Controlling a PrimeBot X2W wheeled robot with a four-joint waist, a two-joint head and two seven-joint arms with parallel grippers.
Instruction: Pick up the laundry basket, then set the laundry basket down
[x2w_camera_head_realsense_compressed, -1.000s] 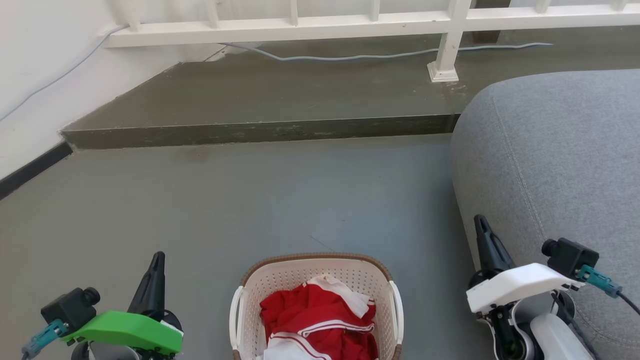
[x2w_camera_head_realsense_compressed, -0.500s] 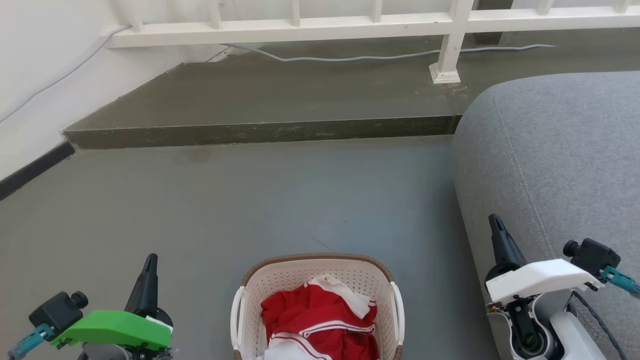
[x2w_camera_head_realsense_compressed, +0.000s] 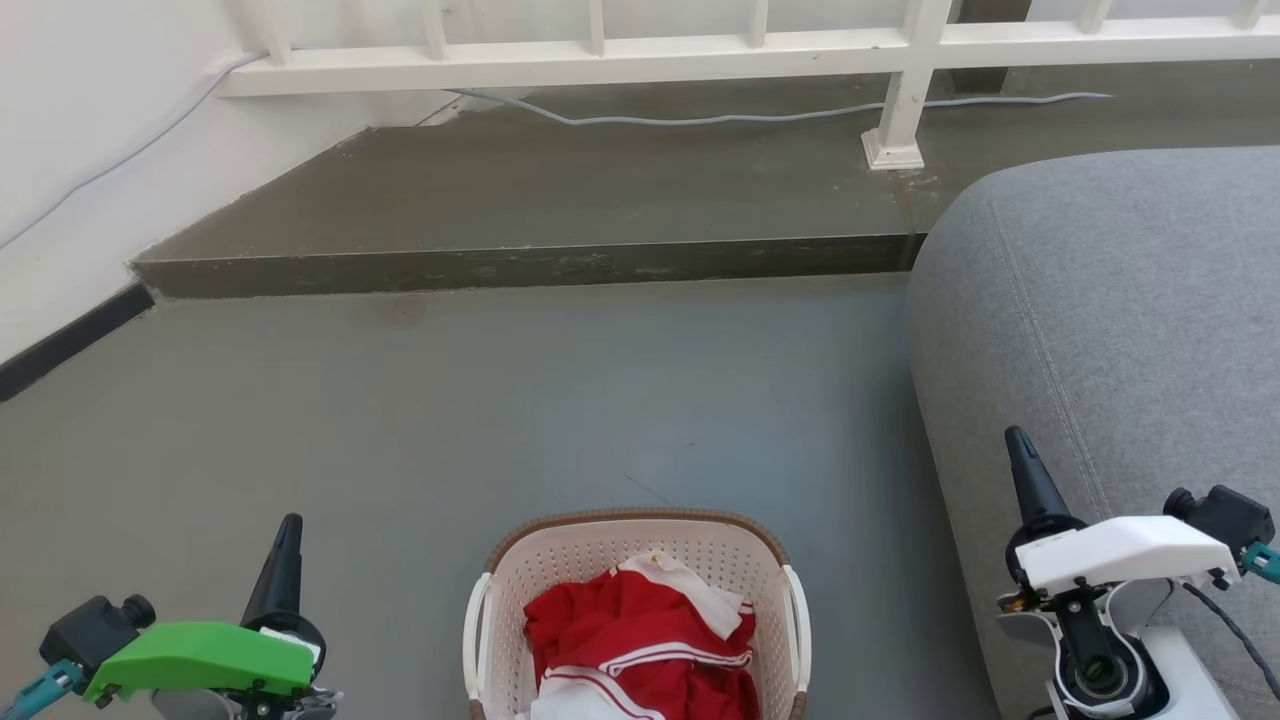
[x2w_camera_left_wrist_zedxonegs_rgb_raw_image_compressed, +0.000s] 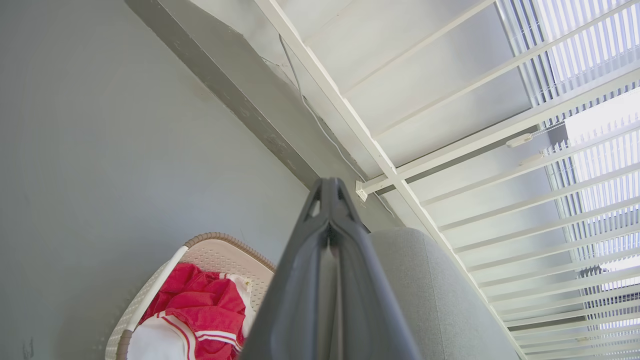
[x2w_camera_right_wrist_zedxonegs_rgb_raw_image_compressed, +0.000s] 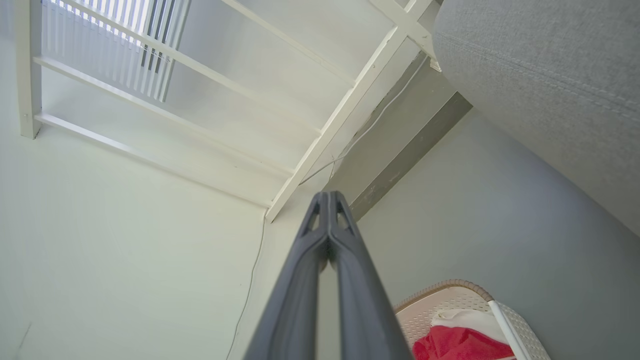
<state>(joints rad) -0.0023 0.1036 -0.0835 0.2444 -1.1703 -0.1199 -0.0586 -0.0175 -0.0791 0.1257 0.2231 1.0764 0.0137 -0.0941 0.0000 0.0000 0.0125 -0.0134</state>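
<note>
Low down, found the basket standing upright on the floor, well short of the step at the floor's far edge and near the sofa along its right edge, touching neither. Noted a brown rim, perforated cream walls and a white handle on each side. Saw red cloth with white stripes heaped inside, with some white cloth at the near end.

Placed the left gripper off the basket's left side, well apart from it, pointing toward the step. Read its fingers as pressed together tip to tip, with nothing between them, from the left wrist view. Caught the basket at that view's lower left.

Placed the right gripper off the basket's right side, against the sofa's flank, clear of the basket. Could not tell whether it touched the sofa. Read its fingers likewise as closed and empty in the right wrist view, with the basket at the lower right.

Beyond the step, made out a white railing and a grey cable lying below it.
</note>
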